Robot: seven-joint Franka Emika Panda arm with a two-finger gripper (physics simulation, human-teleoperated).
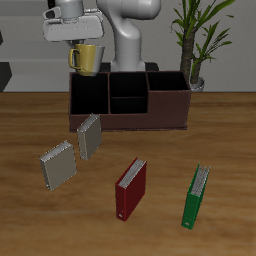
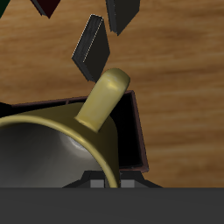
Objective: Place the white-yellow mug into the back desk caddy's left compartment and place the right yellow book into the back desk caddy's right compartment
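fingers [image 1: 84,44] clamped on the glossy round white-yellow mug [image 1: 87,60], hanging over the boxy maroon back desk caddy [image 1: 130,100]

1. The table [image 1: 200,140] is brown wood with visible grain and a matt finish.
2. The white-yellow mug [image 1: 86,58] looks like glazed ceramic, smooth, with a soft sheen inside.
3. The back desk caddy [image 1: 172,112] has matt maroon walls and a dull black lining.
4. The gripper [image 1: 75,30] is smooth pale grey, plastic-looking.
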